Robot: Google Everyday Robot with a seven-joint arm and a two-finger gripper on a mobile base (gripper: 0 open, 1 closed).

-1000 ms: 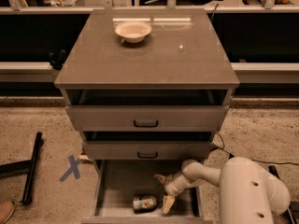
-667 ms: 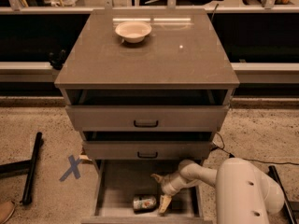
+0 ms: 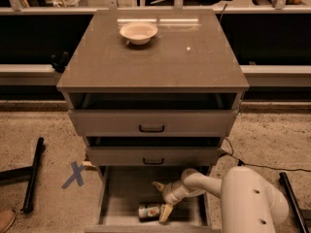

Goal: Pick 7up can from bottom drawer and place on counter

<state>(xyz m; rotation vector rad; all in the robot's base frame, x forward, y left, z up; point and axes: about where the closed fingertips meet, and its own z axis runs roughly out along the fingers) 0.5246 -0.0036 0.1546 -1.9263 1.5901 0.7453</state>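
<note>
Gripper: inside the bottom drawer, fingers spread wide, holding nothing. 7up can: on its side on the drawer floor, near the drawer front, just beside the lower fingertip; contact cannot be confirmed. Arm: enters over the drawer's right side. Counter: above the drawer, bearing a white bowl.
</note>
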